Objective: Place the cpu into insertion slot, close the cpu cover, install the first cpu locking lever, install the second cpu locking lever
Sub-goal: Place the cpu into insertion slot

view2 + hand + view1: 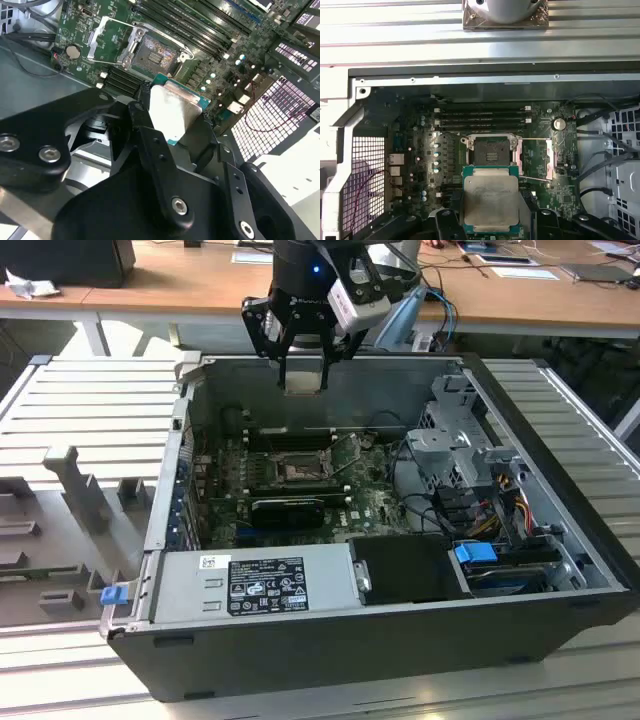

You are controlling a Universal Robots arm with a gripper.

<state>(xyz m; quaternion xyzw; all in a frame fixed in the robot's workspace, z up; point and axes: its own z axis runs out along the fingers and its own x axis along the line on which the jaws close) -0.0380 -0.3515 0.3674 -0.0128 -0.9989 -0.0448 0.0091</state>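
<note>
My gripper (303, 378) hangs over the far wall of the open computer case (520, 640), shut on the cpu (303, 381), a flat pale grey square chip. In both wrist views the cpu (172, 111) (490, 199) sits between the black fingers (142, 122), well above the motherboard. Below it, the insertion slot (490, 151) (156, 54) (295, 471) lies bare. Beside the slot, the cpu cover (549, 159) (111, 36) is swung open. Two thin wire locking levers (536, 139) stick out past the slot, unlatched.
Inside the case are a long black card (290, 508), the power supply (255, 582), a metal drive cage (455, 440) with cables (505, 502), and memory slots (482, 117) behind the slot. Grey fixtures (75, 485) stand on the exterior view's left.
</note>
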